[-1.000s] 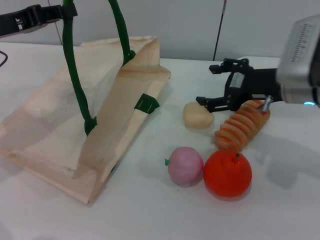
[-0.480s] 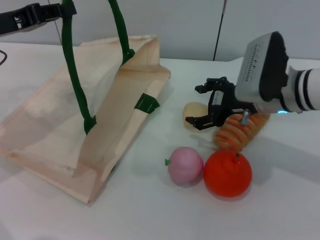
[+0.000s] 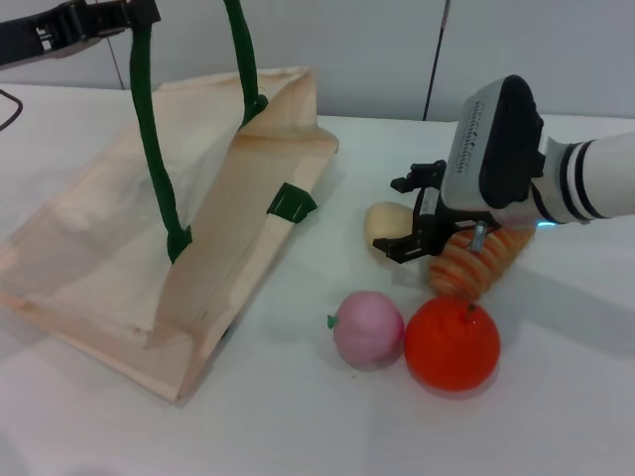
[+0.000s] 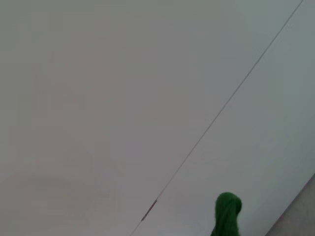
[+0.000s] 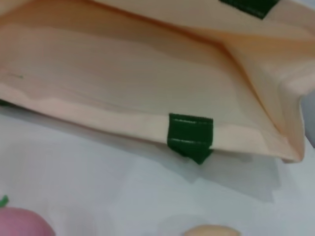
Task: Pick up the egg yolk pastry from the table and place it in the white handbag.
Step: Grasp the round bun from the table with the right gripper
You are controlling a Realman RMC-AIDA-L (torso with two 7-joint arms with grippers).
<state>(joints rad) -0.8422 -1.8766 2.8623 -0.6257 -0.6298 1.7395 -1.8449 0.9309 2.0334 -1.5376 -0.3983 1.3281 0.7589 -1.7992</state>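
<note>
Head view, bench (image 3: 556, 416): white surface on which all items are laid; the fruit and bread are clustered on the robot's right, the bag on its left.

White handbag (image 3: 149, 228): largest item, lying tilted with its mouth turned toward the pastry. One green handle (image 3: 149, 129) is drawn taut upward, judged to be held that way so the mouth is kept open for the drop. In the right wrist view the open interior (image 5: 147, 64) and a green tab (image 5: 191, 136) are seen.

Left gripper (image 3: 124, 15): raised at the far left, above the bag, closed on the green handle; a piece of green cord (image 4: 226, 214) is shown in the left wrist view.

Right gripper (image 3: 417, 220): lowered beside the pastry, jaws spread apart, nothing held. Whether the pastry is touched cannot be told.

Orange fruit (image 3: 451, 344): near edge, touching the pink fruit.

Spiral bread (image 3: 476, 260): partly covered by the right wrist, just beside the pastry.

Pink fruit (image 3: 368, 329): in front of the pastry, apart from it.

Egg yolk pastry (image 3: 387, 223): on the bench between bag mouth and bread, not yet grasped; its edge (image 5: 211, 231) is visible in the right wrist view.

Step judged: approach to grasp, early in the task.
</note>
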